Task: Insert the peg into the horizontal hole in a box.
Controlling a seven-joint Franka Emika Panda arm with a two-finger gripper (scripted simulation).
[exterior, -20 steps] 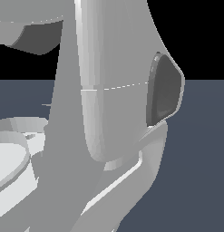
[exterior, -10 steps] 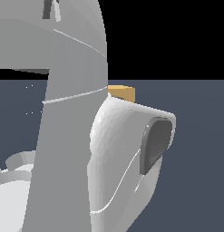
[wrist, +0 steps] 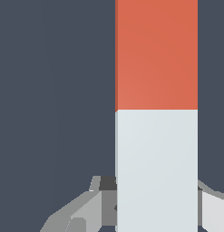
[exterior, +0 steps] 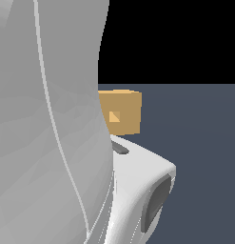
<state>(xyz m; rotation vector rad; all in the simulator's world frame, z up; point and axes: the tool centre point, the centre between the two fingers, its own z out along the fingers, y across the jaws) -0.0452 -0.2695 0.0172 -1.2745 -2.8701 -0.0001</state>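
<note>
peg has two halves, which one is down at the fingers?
The white half of the peg. In the wrist view it runs down between the fingers, while the orange-red half extends away from them.

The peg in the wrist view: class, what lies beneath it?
Around the peg only dark grey floor shows. The hand has a finger on each side of its white end. Whatever lies directly beneath the peg is covered, and the box is out of this view.

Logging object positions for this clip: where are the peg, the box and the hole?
peg (wrist: 156,113): wrist view, where the orange-red and white halves meet.
box (exterior: 128,114): exterior view, on its tan front face.
hole (exterior: 114,116): exterior view, the lighter square opening.
</note>
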